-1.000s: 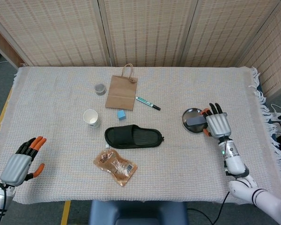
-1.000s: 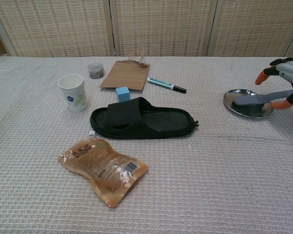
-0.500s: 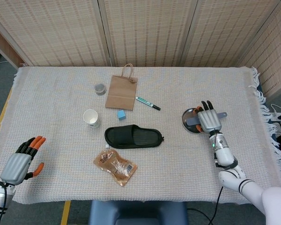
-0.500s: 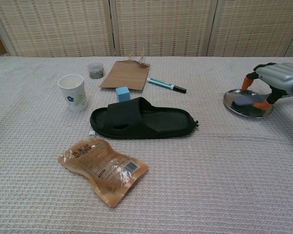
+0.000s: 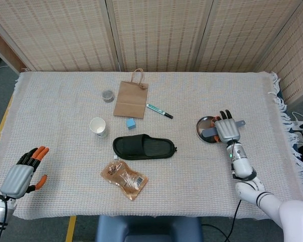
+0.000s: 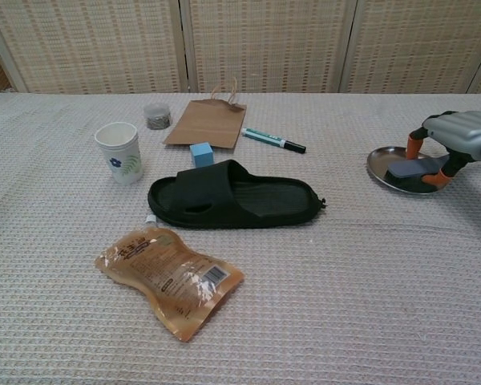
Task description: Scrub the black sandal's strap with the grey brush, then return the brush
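Grey brush (image 6: 410,169) lying in the round metal dish (image 5: 203,123) at about 3 o'clock on the cloth-covered table (image 5: 65,166), its handle end projecting past the dish rim toward 2 o'clock in the head view. The right hand (image 5: 226,131) is curled over the brush from above, orange-tipped fingers (image 6: 417,144) bent down around it in the chest view; the hand grasps the brush, whose bristle end sits in or just over the dish.

Black sandal (image 6: 231,199) near the table centre, lying flat with its strap end toward 9 o'clock and its open heel toward 3 o'clock, well apart from the dish. Nothing touches it.

Surrounding items: a small blue cube (image 6: 201,154) just beyond the sandal at 12 o'clock; a teal-and-black marker (image 6: 272,140) at about 1 o'clock of the sandal; a flat brown paper bag (image 5: 131,99) with twine handles beyond the cube; a small round tin (image 5: 107,95) just to the 9 o'clock side of the bag; a white paper cup (image 6: 118,151), upright, at 10 o'clock of the sandal; a brown snack pouch (image 6: 170,278) lying flat at 7 o'clock of the sandal.

The left hand (image 5: 24,173) hovers at the table's 8 o'clock corner, released, fingers extended and apart, holding nothing.
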Controlling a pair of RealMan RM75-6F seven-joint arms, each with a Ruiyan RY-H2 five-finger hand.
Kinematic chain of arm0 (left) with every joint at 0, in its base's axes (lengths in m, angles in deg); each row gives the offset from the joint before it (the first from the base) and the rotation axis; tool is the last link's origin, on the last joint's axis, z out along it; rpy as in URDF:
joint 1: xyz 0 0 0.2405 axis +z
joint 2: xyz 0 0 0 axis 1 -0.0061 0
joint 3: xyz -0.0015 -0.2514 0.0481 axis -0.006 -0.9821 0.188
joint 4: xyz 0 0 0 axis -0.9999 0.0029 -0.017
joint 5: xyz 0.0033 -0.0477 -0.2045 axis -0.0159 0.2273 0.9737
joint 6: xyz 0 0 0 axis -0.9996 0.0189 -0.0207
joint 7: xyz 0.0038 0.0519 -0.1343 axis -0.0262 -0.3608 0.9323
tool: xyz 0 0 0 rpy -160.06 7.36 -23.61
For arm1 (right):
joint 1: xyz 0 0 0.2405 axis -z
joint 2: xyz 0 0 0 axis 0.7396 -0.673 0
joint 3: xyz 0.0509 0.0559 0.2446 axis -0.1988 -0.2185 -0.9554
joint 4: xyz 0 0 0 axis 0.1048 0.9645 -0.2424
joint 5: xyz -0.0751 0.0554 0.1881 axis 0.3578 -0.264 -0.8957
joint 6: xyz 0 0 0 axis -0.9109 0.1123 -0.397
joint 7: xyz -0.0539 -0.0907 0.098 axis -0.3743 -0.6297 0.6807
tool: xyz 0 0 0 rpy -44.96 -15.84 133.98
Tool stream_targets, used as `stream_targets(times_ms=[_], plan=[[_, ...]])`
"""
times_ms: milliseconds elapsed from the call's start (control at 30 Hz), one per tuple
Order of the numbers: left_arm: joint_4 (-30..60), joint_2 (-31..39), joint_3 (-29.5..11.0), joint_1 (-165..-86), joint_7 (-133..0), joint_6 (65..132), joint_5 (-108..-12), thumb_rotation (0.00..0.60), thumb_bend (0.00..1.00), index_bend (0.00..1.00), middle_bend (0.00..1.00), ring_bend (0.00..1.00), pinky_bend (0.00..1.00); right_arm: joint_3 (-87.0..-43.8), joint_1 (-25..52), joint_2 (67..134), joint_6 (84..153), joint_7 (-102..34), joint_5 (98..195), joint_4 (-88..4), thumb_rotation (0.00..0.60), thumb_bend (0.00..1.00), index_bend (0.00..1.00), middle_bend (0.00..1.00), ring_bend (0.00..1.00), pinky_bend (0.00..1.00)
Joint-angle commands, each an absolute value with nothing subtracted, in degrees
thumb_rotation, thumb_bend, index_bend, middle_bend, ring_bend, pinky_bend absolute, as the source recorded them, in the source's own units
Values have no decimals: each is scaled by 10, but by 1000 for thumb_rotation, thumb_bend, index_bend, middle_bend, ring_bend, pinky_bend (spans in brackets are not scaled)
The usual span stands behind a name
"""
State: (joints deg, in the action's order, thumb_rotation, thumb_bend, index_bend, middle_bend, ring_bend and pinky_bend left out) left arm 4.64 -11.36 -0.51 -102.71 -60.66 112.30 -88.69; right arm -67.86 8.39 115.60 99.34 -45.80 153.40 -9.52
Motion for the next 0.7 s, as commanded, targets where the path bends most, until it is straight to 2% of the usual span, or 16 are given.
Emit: stream_targets(times_ms=[33,200,300,367,433,633,700], plan=[[45,-113,-5,-1028,-609,1122,-887,600,407,0,0,0,133,-678,83,1157,995,-456,1534,-93,600,216,414,293,64,12],[45,-114,-5,-1027,-607,1122,-887,600,408,0,0,0,133,-675,83,1158,1001,-455,1535,-92,600,218,461,355,131,122],[45,-114,-5,-1028,-608,1121,-886,600,408,0,0,0,134,-671,84,1159,1003,-456,1538,-92,600,222,535,408,217,288],[44,-114,-4,-1027,-609,1121,-886,600,408,0,0,0,134,-670,84,1158,999,-453,1538,-96,600,227,604,458,327,467],[42,-115,-4,-1027,-611,1122,-887,600,411,0,0,0,134,-668,84,1155,1001,-450,1540,-99,600,232,640,488,387,558],[40,-114,0,-1025,-618,1126,-895,600,418,0,0,0,133,-664,86,1143,1024,-448,1554,-119,600,252,706,537,456,697],[40,-114,1,-1026,-620,1127,-898,600,421,0,0,0,132,-661,87,1135,1035,-452,1560,-131,600,264,718,546,462,702]])
